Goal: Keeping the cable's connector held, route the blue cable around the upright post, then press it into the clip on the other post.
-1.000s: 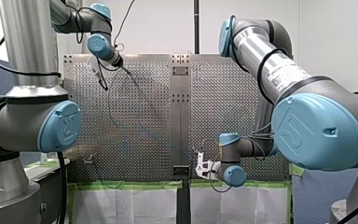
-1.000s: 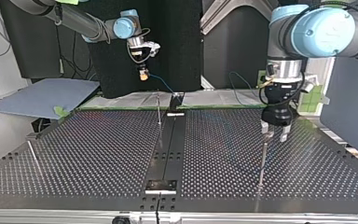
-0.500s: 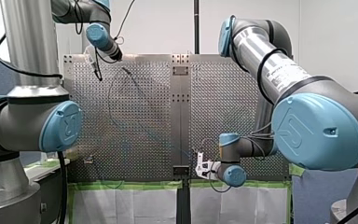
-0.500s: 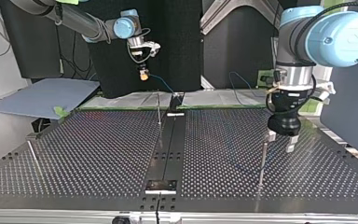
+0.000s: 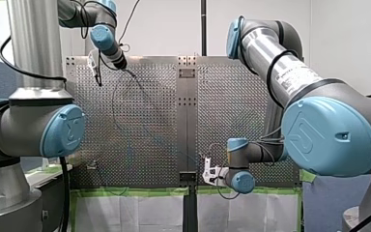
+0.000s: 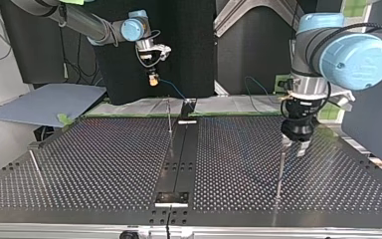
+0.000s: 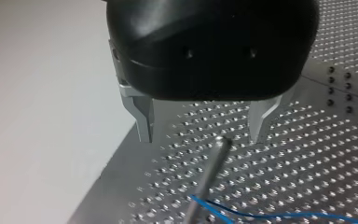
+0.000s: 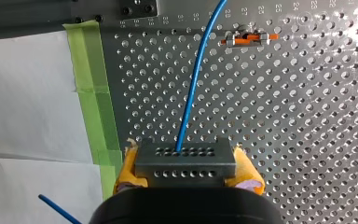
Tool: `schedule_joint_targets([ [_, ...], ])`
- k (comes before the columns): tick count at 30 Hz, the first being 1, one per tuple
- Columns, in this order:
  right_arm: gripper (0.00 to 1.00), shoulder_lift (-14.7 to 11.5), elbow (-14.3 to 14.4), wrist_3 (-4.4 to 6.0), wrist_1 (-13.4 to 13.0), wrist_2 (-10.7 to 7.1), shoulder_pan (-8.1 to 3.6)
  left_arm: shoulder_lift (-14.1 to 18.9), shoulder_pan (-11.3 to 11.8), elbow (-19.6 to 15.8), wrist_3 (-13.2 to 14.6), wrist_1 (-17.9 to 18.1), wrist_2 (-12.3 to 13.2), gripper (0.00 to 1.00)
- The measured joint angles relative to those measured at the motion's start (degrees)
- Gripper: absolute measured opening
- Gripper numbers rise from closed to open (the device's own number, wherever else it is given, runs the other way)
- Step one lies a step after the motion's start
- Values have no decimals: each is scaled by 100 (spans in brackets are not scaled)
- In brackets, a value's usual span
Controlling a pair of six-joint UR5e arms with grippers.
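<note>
Top view shows me the table (image 6: 104, 164), with my left gripper (image 6: 294, 145) hanging over the post (image 6: 280, 172) at that view's right. On the left wrist view its metal fingers (image 7: 144, 121) are spread, the post's tip just ahead of the gap, touching neither. My right gripper (image 8: 186, 161), raised near the far edge, pinches the connector (image 8: 185, 175) between yellow pads (image 8: 127, 170). The cable (image 8: 193, 84) runs from the connector over the table, passing near the clip (image 8: 249, 38).

A thin post (image 7: 212, 163) stands up into the gap between the spread fingers of my left gripper (image 7: 203, 126), blue cable (image 7: 270, 216) crossing beside its base; the table (image 6: 229, 159) lies open between it and the middle post (image 6: 169, 119)
</note>
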Motion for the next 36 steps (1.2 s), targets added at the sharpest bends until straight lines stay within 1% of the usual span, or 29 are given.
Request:
schedule_joint_targets([
  [7,0,-1,0,0,0,0,0,2,1,2,10,-280,8,99],
  [17,0,-1,0,0,-13,-3,1,2,3,37,46,-149,11,99],
  [22,0,-1,0,0,-17,-23,1,3,3,79,78,-141,-56,99],
  [30,0,-1,1,0,-18,-26,1,4,-16,88,96,-143,-80,99],
  [32,0,-1,1,0,-18,-26,1,4,-26,89,126,-141,-81,99],
  [36,0,-1,2,-1,-5,-26,3,4,-78,90,282,-135,-80,99],
])
